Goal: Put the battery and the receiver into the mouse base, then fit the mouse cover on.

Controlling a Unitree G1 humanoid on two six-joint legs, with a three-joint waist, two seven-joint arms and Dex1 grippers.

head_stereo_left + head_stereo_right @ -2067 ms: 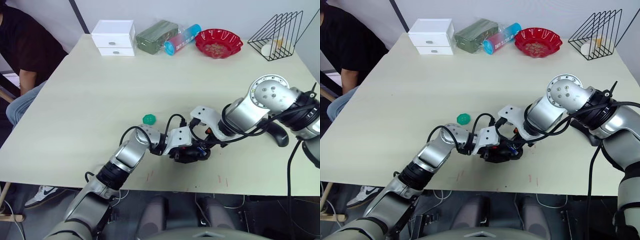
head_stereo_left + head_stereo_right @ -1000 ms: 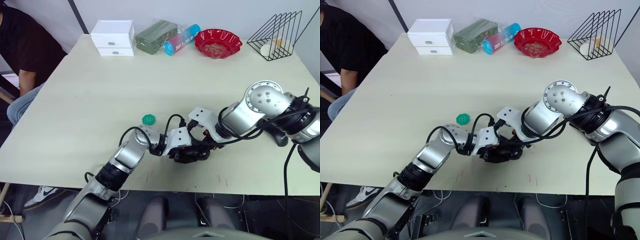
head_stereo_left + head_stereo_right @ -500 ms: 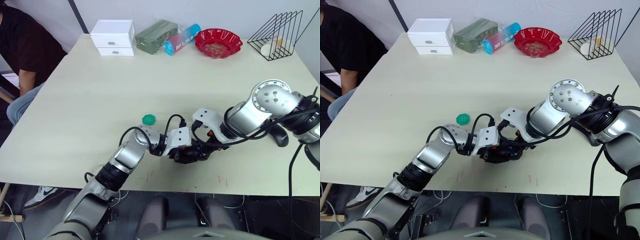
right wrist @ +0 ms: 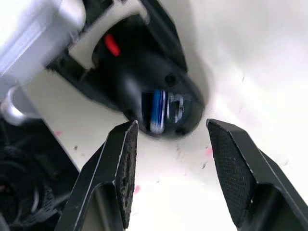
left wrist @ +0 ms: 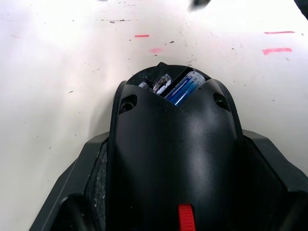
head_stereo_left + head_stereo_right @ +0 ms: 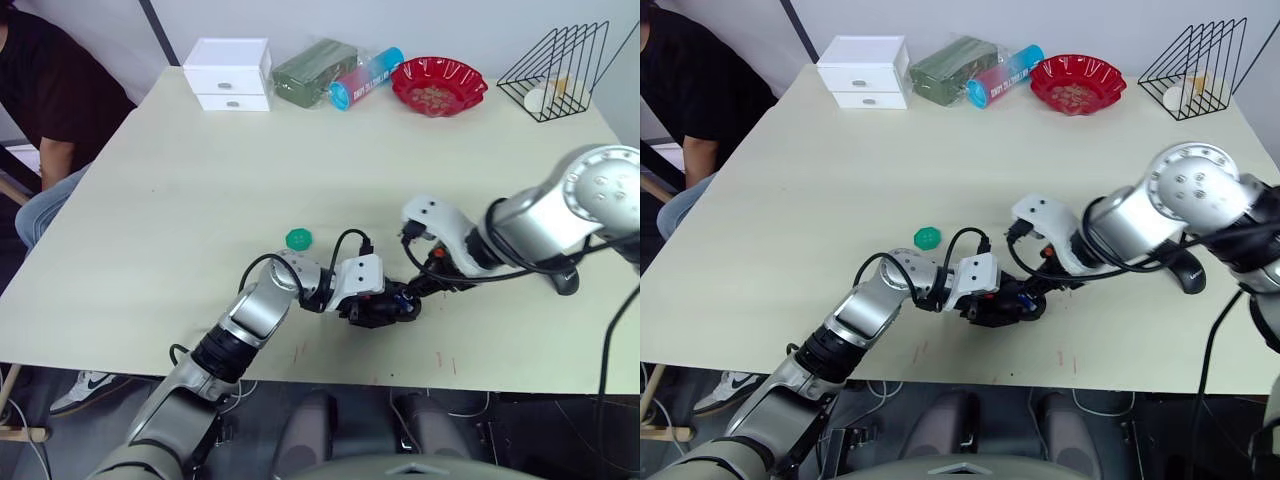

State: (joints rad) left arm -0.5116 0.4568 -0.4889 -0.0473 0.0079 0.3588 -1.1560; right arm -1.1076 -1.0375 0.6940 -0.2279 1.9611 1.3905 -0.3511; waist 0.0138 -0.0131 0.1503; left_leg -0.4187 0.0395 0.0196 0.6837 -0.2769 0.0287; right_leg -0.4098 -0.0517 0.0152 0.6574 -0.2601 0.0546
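Tabletop (image 6: 200, 190): pale, wide, with clutter lined along the far edge and the work kept at the near edge.

Mouse base (image 5: 173, 144): clamped between the fingers of the left claw (image 6: 385, 305) near the front edge of the tabletop, probably so it is steadied while parts go in from the other side. In the left wrist view its open end faces away from the wrist, which leaves the compartment reachable.

Right claw (image 4: 171, 166): fingers partly open, nothing between them, hanging just beside the base's open end. Judged to be clear of the insertion.

Mouse cover (image 6: 562, 280): a dark curved shape lying well to the right, largely hidden behind the right arm; identity taken as likely, not certain. Not yet fitted.

Green disc (image 6: 298, 238): lies apart on the left, untouched.

Battery (image 5: 185, 86): blue, seated in the compartment at the base's open end.

Receiver (image 5: 161, 83): a pale glinting piece next to the battery; too small and shadowed to tell whether it is fully seated.
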